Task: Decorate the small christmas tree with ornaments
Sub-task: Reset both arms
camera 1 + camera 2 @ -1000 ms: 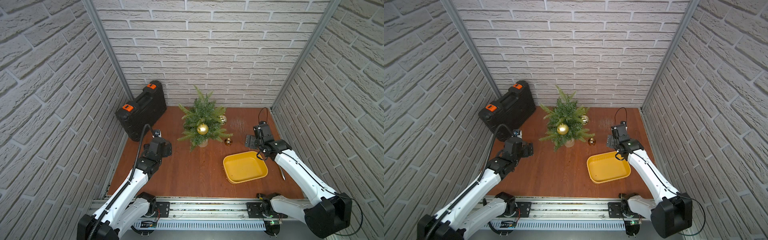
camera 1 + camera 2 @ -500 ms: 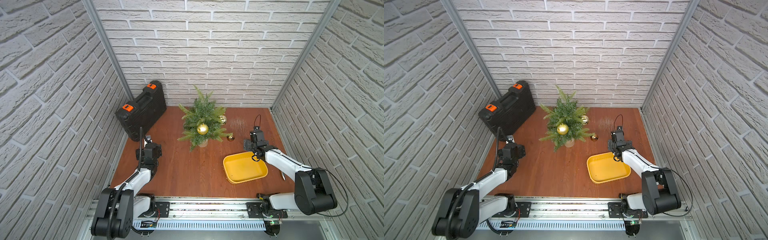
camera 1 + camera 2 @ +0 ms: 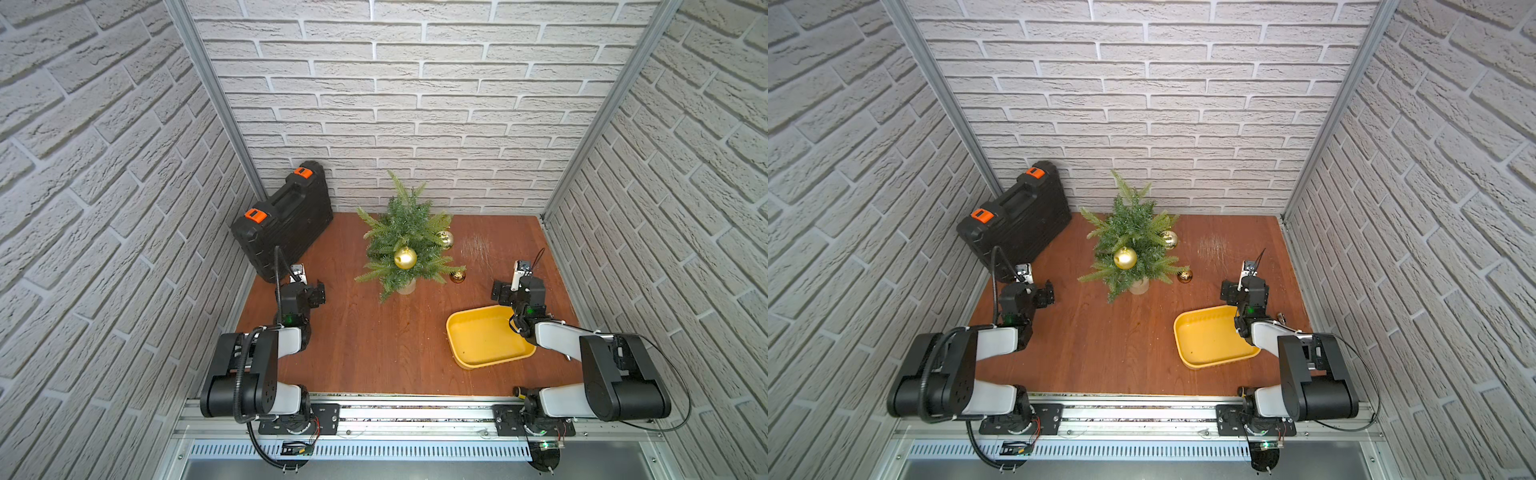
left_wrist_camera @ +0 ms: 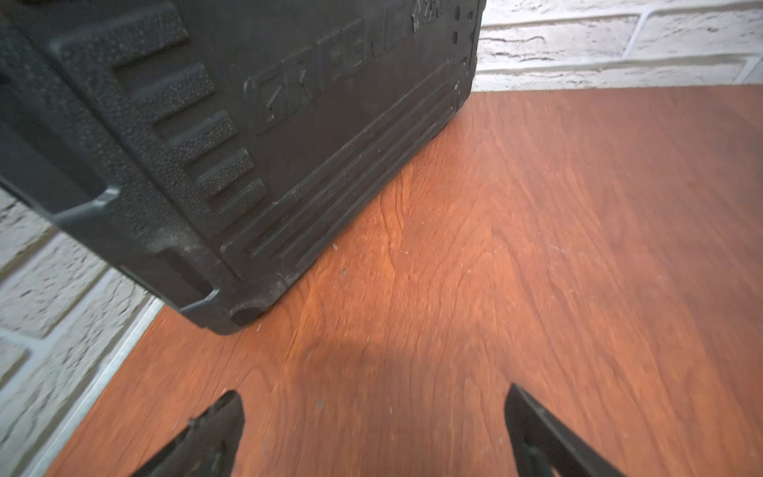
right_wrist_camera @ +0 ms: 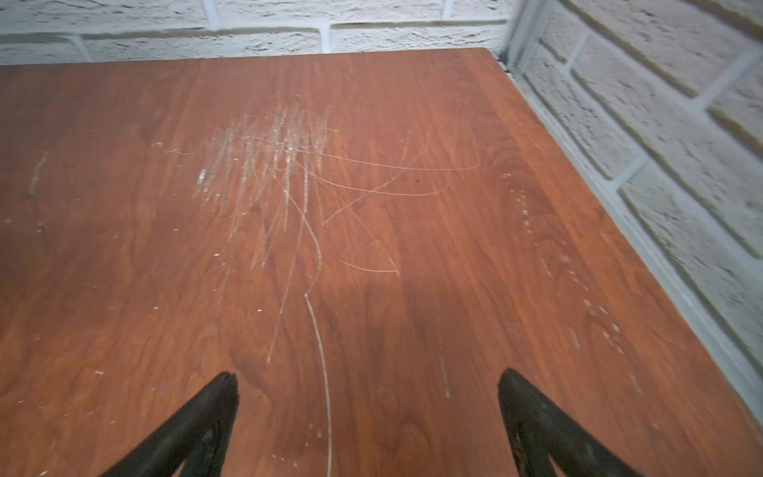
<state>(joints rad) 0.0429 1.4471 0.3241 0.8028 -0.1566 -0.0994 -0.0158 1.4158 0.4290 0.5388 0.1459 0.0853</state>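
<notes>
Small christmas tree (image 3: 405,232) stands upright at the back centre of the wooden surface (image 3: 374,345), planted in a cream pot (image 3: 406,287). The pot holds only the trunk as far as we see.

Ornaments, three in all:
- A gold bauble (image 3: 405,258) hangs on the front of the tree, among the middle branches.
- A second gold bauble (image 3: 446,240) sits at the tree's right edge, partly behind the needles.
- A bronze bauble (image 3: 457,276) is just beside a low right branch tip; we cannot tell whether it hangs or lies on the surface.

In both top views the yellow tray (image 3: 494,363) lies on the surface in front of the tree and to its right, well apart from it. Its inside shows plain yellow floor. The right arm's wrist overlaps the tray's far right corner.

A black case (image 3: 286,216) with orange latches stands on edge at the back left, leaning on the side wall. It is closed, so its contents are hidden.

Left pincer (image 4: 373,390) is spread wide with only bare wood between the tips. It sits low over the surface and faces the near corner of the case without touching it.

Right pincer (image 5: 366,371) is also wide and grips nothing. It sits beside the tray's far corner, facing a patch of pale scratches (image 5: 280,165) on the wood.

Both arms are folded back near their bases.
</notes>
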